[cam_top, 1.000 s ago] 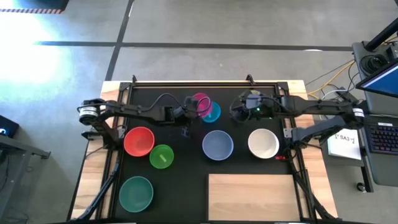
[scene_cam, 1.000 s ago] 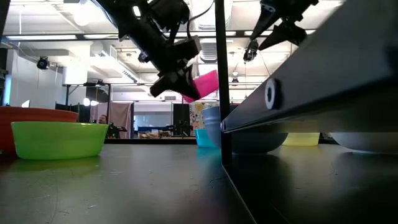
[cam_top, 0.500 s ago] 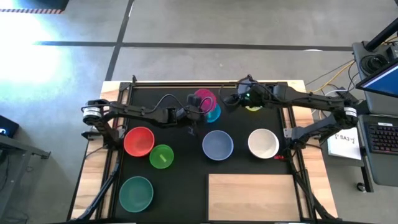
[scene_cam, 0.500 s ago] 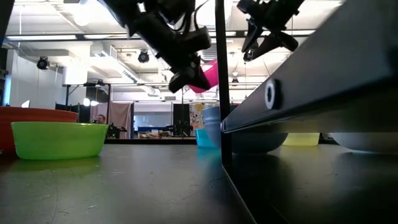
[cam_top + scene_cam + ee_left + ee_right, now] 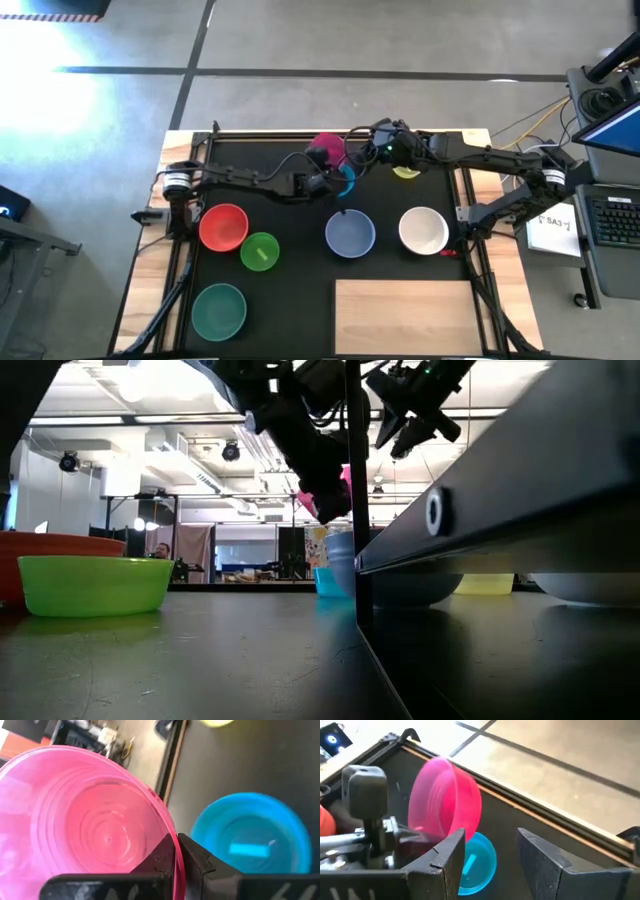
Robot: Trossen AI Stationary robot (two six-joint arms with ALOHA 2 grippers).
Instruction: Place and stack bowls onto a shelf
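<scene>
My left gripper [image 5: 322, 178] is shut on the magenta bowl [image 5: 328, 152], which hangs tipped on its side in the air above the blue bowl [image 5: 345, 184]. The blue bowl sits base-down on the black mat. My right gripper [image 5: 366, 152] is open and hovers just to the right of the magenta bowl [image 5: 445, 795], touching nothing. In the low view the magenta bowl [image 5: 345, 482] is well above the mat. The yellow bowl [image 5: 406, 172] lies behind my right arm. The wooden shelf [image 5: 405, 316] lies flat at the near right. My left gripper pinches the magenta bowl's rim [image 5: 176, 851] between its two fingers, one finger [image 5: 159, 856] inside the bowl and one [image 5: 197, 857] outside. It comes roughly level from the table's left. The bowl is lifted clear and tipped steeply, its opening turned toward the left gripper.
The periwinkle bowl [image 5: 350, 233] and white bowl [image 5: 423, 230] stand mid-mat, right of centre. The red bowl [image 5: 223, 227], light green bowl [image 5: 260, 251] and teal-green bowl [image 5: 219, 310] stand on the left. A black frame rail [image 5: 352, 510] rises in the low view.
My left gripper has carried the magenta bowl upward and a little toward the far right, and the bowl has tipped more steeply. My right gripper has moved toward the table's left and far edge, closing in on the magenta bowl.
</scene>
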